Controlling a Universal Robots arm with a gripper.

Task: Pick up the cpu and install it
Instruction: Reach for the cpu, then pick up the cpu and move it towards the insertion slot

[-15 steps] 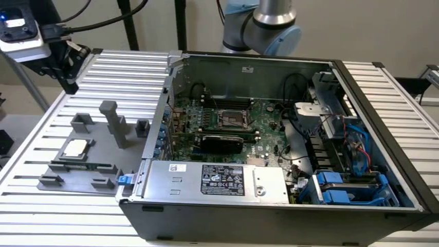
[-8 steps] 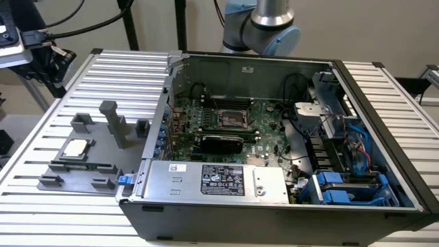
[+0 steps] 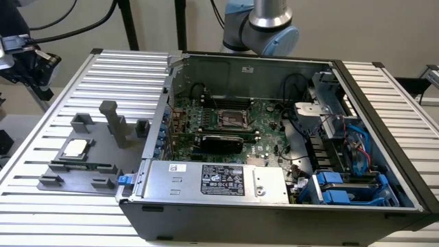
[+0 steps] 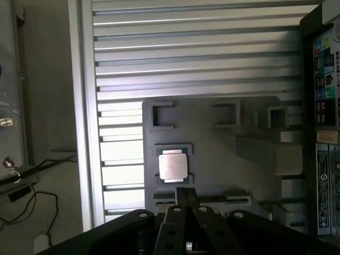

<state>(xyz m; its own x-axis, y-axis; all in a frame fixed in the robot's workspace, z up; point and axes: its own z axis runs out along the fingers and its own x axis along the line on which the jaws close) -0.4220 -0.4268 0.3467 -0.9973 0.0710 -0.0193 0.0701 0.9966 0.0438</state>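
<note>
The cpu (image 3: 75, 147) (image 4: 173, 166) is a small silvery square chip lying flat in a holder on the grey fixture plate (image 3: 103, 154) (image 4: 249, 159), on the exterior view's left of the open computer case (image 3: 274, 206). My gripper (image 4: 186, 195) hangs well above the plate, its dark fingers pressed together with nothing between them, just off the chip's edge in the wrist view. The black-and-metal socket frame (image 3: 232, 119) sits on the green motherboard (image 3: 264, 146) inside the case.
The plate carries upright grey posts (image 3: 116, 123) and small brackets (image 3: 53, 180). A ribbed metal table (image 3: 41, 216) (image 4: 191, 58) lies under everything. A power supply (image 3: 219, 180), cables and blue drive bays (image 3: 343, 188) crowd the case. An arm joint (image 3: 264, 23) stands behind the case.
</note>
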